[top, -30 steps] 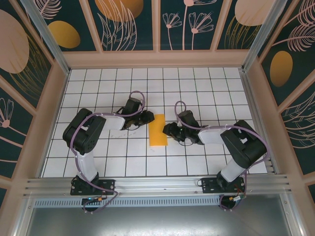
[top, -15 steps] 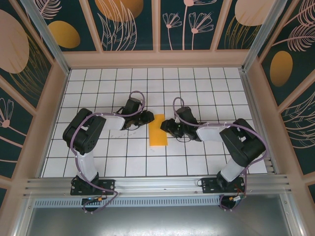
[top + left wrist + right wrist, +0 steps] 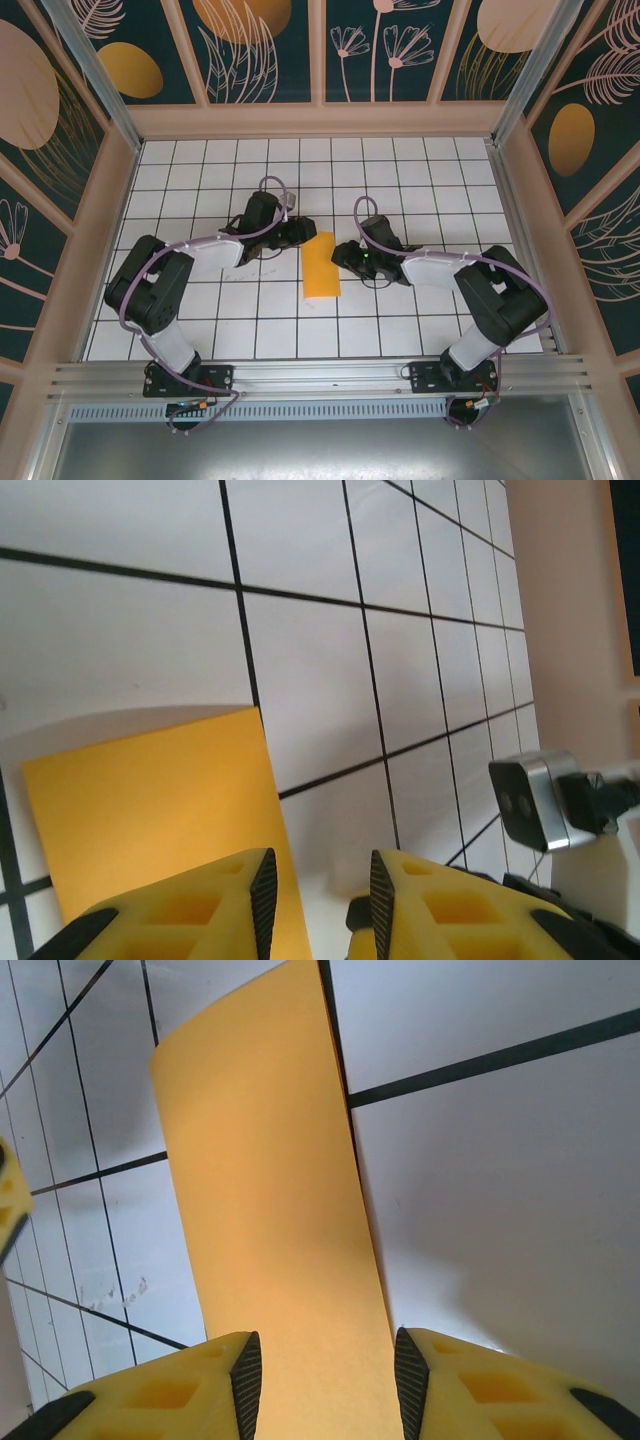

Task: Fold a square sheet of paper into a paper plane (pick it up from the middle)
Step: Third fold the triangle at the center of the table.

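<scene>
The orange-yellow sheet of paper (image 3: 321, 265), folded to a narrow upright strip, lies flat near the middle of the white tiled bench (image 3: 420, 170). The left gripper (image 3: 303, 232) is raised at the strip's far left corner with its jaws apart, the paper's edge running under the gap. The right gripper (image 3: 340, 258) faces it from the other side, jaws also apart, with the strip showing between its yellow fingers (image 3: 245, 1385).

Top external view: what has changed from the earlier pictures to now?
The left arm swung its elbow toward the near left, and the left gripper shifted slightly forward. The right gripper also moved a little forward. Nothing was gripped or released. The orange paper stayed in place between them.
</scene>
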Controlling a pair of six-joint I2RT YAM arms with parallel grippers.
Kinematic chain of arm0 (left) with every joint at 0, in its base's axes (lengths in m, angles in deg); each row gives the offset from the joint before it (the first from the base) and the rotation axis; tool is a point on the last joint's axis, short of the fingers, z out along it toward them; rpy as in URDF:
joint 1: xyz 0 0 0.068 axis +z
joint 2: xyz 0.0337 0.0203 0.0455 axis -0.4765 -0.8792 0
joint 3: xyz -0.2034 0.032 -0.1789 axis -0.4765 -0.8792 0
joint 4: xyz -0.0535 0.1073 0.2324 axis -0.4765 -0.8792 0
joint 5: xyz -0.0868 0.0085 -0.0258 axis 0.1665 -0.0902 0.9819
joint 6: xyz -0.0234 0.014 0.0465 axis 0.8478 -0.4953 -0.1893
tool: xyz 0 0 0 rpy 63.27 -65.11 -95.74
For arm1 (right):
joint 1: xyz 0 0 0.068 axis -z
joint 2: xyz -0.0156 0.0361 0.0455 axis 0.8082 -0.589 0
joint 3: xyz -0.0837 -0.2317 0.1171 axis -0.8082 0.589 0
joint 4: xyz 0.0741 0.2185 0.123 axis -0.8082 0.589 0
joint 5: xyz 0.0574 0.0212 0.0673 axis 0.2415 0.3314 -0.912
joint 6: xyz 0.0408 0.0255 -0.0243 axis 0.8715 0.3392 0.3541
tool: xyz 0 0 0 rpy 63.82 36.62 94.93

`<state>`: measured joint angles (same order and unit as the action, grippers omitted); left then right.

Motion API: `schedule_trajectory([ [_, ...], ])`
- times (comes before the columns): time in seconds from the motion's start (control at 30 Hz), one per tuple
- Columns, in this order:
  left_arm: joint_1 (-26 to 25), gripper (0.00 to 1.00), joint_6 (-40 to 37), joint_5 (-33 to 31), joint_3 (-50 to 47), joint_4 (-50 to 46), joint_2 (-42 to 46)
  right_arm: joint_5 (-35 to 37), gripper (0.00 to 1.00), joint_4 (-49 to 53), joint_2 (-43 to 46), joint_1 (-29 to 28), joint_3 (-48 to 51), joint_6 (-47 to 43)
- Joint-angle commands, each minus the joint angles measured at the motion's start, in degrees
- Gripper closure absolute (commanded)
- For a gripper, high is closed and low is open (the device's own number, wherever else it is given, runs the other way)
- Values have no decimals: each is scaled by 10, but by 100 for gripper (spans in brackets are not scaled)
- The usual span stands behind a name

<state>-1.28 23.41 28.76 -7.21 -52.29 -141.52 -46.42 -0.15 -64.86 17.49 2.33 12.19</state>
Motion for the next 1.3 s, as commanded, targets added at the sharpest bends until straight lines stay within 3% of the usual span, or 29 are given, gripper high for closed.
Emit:
schedule_trajectory([
  [0.0,-6,68,-11,28,-22,-4,-12,-5,56,6,9,2,-3,-13],
  [0.43,-12,73,-33,-45,-34,-47,-62,-30,54,-1,-31,1,-32,-17],
  [0.77,-12,73,-35,-38,-45,-36,-73,-41,53,7,-64,-2,-49,-16],
  [1.0,-12,72,-37,-29,-42,-30,-70,-90,57,-50,-63,-3,-40,-3],
  [1.27,-12,70,-44,-19,-38,-25,-57,-99,57,-77,-73,7,-45,2],
])
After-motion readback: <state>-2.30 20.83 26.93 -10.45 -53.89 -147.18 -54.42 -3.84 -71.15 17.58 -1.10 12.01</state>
